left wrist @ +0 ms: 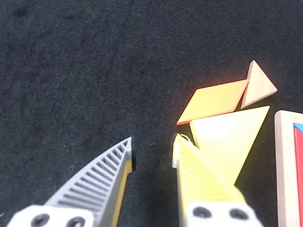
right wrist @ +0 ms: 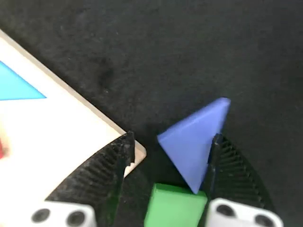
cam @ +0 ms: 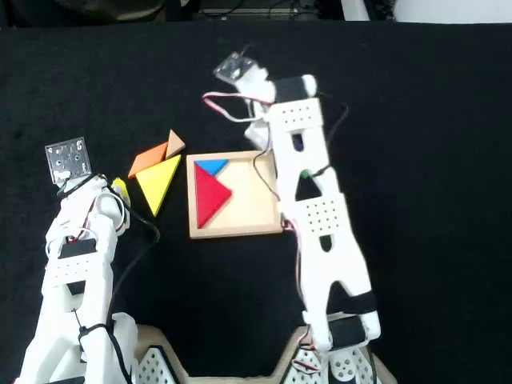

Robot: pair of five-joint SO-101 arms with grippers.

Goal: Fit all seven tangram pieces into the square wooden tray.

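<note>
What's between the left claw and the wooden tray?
The yellow triangle lies between the left gripper and the tray; the left wrist and high views show it.

No legible text, numbers, labels, signs anywhere: none on square pale wooden tray (cam: 252, 204), nor surfaces around it.

Seen from above, the right arm (cam: 324, 220) lies across the wooden tray (cam: 232, 232) at its three o'clock side, hiding that rim and the one o'clock corner. The left wrist view's edge cuts the wooden tray (left wrist: 285, 165) to a strip; the yellow finger (left wrist: 199, 179) of the left gripper (left wrist: 154, 139) covers one tip of the yellow triangle (left wrist: 229, 137). The right wrist view's edge crops the green piece (right wrist: 175, 203) and red piece (right wrist: 2, 150), shapes unreadable.
</note>
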